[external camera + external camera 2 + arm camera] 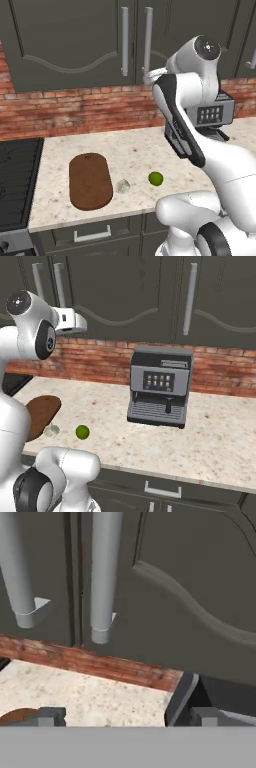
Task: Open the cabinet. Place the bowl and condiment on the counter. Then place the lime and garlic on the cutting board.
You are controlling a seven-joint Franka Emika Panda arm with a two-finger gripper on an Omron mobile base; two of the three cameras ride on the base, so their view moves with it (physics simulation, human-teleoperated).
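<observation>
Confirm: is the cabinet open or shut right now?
Shut. The cabinet doors sit flush, handles side by side, nothing of the inside showing.

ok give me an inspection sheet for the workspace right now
surface: beige counter, mostly bare
job's things: cabinet doors shut; board flat at the counter's left; garlic beside the board, off it; lime right of the garlic, off the board
clutter: coffee machine against the wall
grippers: gripper open, empty, up near the cabinet handles
cables: nothing seen
surroundings: brick backsplash, black stove to the left, drawer fronts below
</observation>
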